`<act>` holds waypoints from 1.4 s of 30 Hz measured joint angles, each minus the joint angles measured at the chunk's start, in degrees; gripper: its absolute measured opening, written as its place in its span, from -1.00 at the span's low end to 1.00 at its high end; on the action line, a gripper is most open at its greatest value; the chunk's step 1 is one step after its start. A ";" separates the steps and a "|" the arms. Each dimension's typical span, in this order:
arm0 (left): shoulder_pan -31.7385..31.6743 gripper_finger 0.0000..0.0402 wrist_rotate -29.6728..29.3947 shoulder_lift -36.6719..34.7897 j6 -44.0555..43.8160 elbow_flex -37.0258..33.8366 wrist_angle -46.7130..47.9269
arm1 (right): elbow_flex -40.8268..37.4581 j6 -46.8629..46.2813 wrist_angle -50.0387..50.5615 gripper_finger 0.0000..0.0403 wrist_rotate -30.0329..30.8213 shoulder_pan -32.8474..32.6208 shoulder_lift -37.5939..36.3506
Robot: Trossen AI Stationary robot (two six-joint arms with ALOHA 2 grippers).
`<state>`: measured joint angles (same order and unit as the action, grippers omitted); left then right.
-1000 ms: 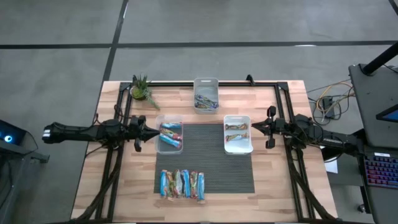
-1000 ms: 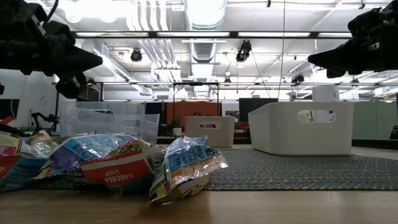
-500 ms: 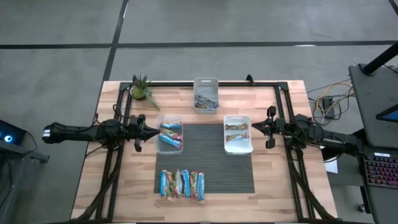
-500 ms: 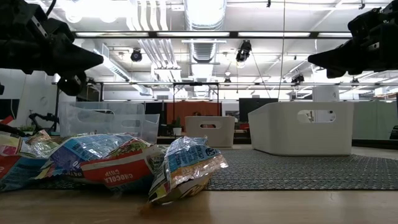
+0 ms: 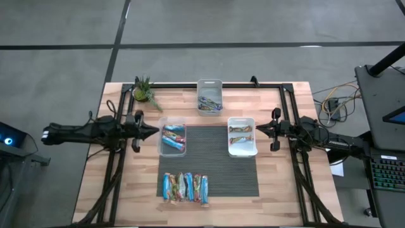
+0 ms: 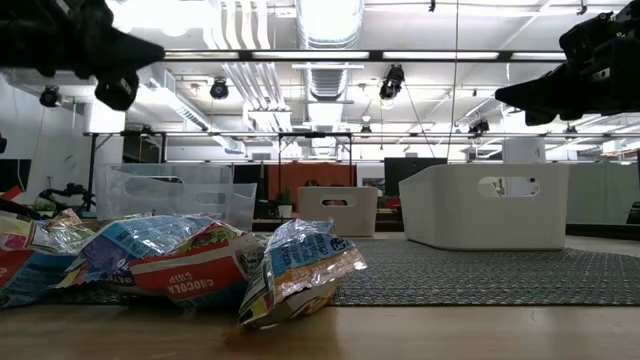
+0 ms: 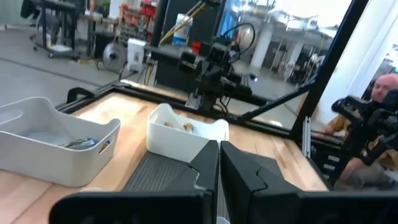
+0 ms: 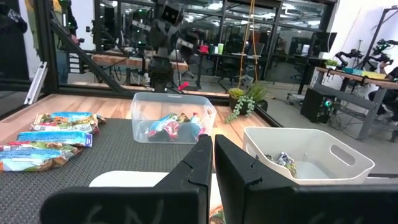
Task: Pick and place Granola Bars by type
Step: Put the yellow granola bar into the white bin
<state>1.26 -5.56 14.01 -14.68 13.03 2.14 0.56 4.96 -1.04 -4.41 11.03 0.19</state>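
- Right now your left gripper (image 5: pixel 154 130) is rising just outside the clear bin (image 5: pixel 173 139), jaws closed and holding nothing; the left wrist view shows its two fingers pressed together with no wrapper between them; treat that arm as free.
- Your right gripper (image 5: pixel 256 129) hangs just beside the white bin (image 5: pixel 242 136) on the opposite side, jaws likewise closed and empty; the two arms face each other across the dark mat (image 5: pixel 209 161), the right one parked by its bin, the left one rising, which reads as a move, not a grasp.
- The unsorted Granola Bars (image 5: pixel 185 187) lie side by side in a short row at the near edge of the mat, well apart from both grippers; in the low view they show as a crumpled heap of wrappers (image 6: pixel 170 262) in the foreground; they sit there so either arm can reach in from its side.
- Some bars are already sorted: blue and reddish wrappers in the clear bin, brownish ones in the white bin, a few more in the grey bin (image 5: pixel 209 96) at the far edge of the tabletop; I judge the job roughly half done.
- The bins form a rough triangle around the mat, one per type I would guess; that keeps each drop short and the types apart.
- A small potted plant (image 5: pixel 144 91) stands at the far left corner, clear of the work; you need not mind it.
- For the next pick, whichever arm you choose must open its jaws before descending on the row; the bars touch one another, so take an end bar to avoid dragging its neighbour.
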 joint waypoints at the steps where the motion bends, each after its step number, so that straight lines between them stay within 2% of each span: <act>1: -0.01 -1.00 -0.01 0.90 0.01 1.67 1.87 | 0.00 0.01 0.00 -0.96 -0.02 0.00 0.00; 14: 0.00 -1.00 0.23 15.88 4.21 21.03 9.14 | 0.00 0.00 0.00 -0.96 -0.02 0.00 0.00; 22: 0.04 -1.00 7.66 26.39 9.34 33.21 17.10 | 0.00 -0.25 0.00 -0.96 -0.02 0.00 0.00; 33: 0.51 -1.00 12.23 36.71 13.59 42.51 21.26 | 0.00 -0.02 0.00 -0.96 -0.02 0.00 0.02; 42: 5.64 -1.00 13.71 40.92 17.57 47.75 27.54 | 0.00 -0.25 0.00 -0.96 -0.02 0.00 0.42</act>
<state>6.90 8.15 54.93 2.89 60.78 29.68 0.56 4.71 -1.04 -4.43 11.03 0.60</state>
